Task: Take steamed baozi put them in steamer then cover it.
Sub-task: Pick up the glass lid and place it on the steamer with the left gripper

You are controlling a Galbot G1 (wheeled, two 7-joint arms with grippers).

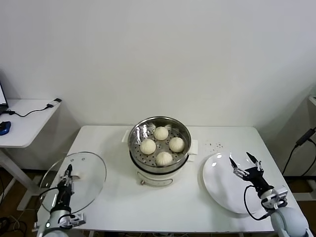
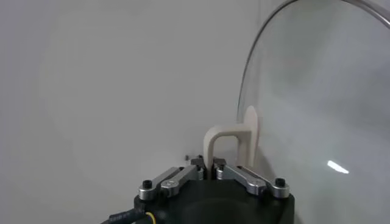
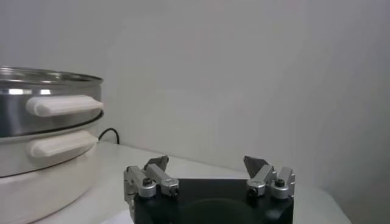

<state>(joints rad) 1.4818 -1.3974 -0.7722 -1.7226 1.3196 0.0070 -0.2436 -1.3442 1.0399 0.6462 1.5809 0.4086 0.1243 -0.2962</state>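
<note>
Head view: steamed baozi (image 1: 162, 145), four cream-white buns, sit inside the steamer (image 1: 159, 144), a shiny steel basket on a white pot base at the middle of the white bench (image 1: 148, 207). Cover (image 1: 74, 181), a clear glass lid with metal rim, is at the bench's left front edge, tilted. Left end effector (image 1: 68, 172) is closed on the cover's white handle (image 2: 233, 141); the left wrist view shows the fingers pinched on the handle's lower end, the glass standing just beside. White plate (image 1: 222, 185) lies on the bench to the right of the steamer. Right end effector (image 1: 245, 163) hovers over the plate, fingers spread wide, holding nothing.
</note>
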